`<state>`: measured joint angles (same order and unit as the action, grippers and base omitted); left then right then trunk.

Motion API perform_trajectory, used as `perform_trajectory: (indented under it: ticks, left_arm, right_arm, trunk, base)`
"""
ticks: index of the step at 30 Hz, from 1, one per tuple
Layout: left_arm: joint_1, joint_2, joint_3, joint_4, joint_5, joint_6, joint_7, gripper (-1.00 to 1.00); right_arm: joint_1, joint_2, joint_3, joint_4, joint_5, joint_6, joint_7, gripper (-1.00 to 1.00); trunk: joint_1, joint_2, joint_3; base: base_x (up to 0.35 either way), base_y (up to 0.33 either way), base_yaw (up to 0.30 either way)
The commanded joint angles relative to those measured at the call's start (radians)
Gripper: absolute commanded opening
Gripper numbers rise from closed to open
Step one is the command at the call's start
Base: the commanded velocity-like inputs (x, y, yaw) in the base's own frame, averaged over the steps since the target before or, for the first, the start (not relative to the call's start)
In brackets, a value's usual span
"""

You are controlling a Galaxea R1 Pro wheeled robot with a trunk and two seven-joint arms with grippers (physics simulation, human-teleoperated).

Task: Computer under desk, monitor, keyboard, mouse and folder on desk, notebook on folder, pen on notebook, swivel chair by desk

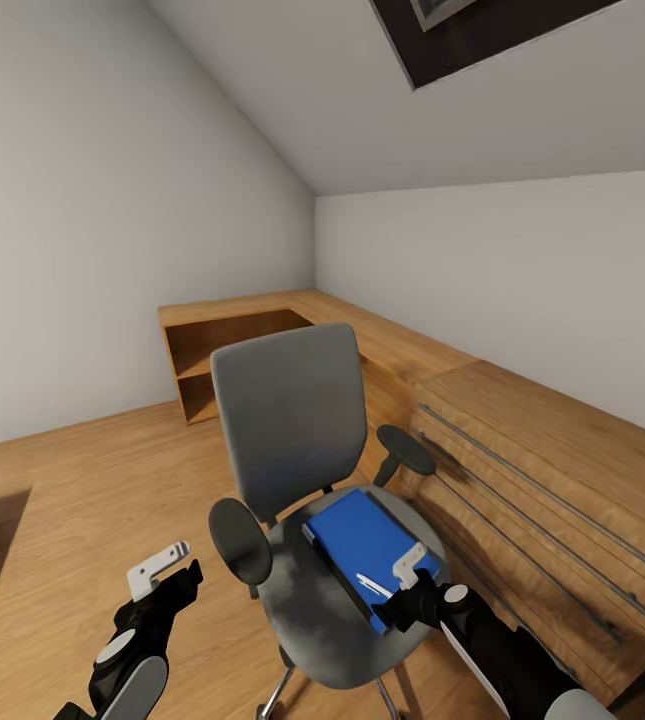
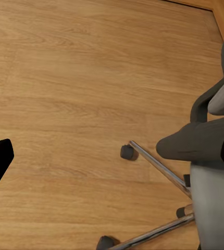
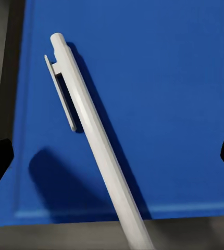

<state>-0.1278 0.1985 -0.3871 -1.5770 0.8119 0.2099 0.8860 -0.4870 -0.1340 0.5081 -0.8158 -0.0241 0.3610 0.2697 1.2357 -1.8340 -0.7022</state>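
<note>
Right gripper point(image 1: 412, 566) sits low over the near edge of the swivel chair point(image 1: 292, 440) seat, directly above the pen point(image 1: 372, 585). In the right wrist view the pen point(image 3: 94, 140) lies diagonally on the blue folder point(image 3: 159, 78), clip end away from me, and the finger tips show wide apart at either edge with nothing between them, so jaws spread, not gripping. My read: I'm lined up to take the pen off first, since it's loose on top and would roll if the folder moved.

Right arm reaches forward and inward, wrist pitched down at the seat.

Left gripper point(image 1: 159, 570) hangs off the chair's side, clear of its armrest, above bare wood floor point(image 2: 65, 78); jaws look parted, empty. Left wrist view catches the chrome base and a caster point(image 2: 127, 152). Arm is parked, half extended.

Folder point(image 1: 362, 545) lies flat on the seat, just touching nothing else but the pen.

Beyond the chair: wooden drawer unit point(image 1: 552, 500), then corner shelving point(image 1: 232, 350).
</note>
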Motion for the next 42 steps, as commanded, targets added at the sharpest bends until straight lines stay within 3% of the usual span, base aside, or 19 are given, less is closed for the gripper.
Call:
perform_trajectory:
  ticks: [1,9,42]
  left_arm:
    - [-0.001,0.001,-0.002,-0.001,0.003,0.005,0.007,1.0]
    - [-0.001,0.001,-0.003,-0.001,0.003,0.005,0.007,1.0]
    - [-0.001,0.001,0.001,-0.001,0.003,0.005,0.007,1.0]
  right_arm:
    - [-0.001,-0.001,0.003,-0.002,-0.002,0.006,0.0,1.0]
    - [-0.001,-0.001,0.003,-0.002,-0.003,0.006,0.0,1.0]
    - [-0.001,-0.003,0.001,-0.003,-0.003,0.006,0.0,1.0]
  trunk:
    - [0.0,-0.001,-0.001]
    - [0.019,-0.036,-0.017]
    - [0.019,-0.036,-0.017]
  base:
    - [0.0,0.0,0.0]
    - [0.0,0.0,0.0]
    - [0.0,0.0,0.0]
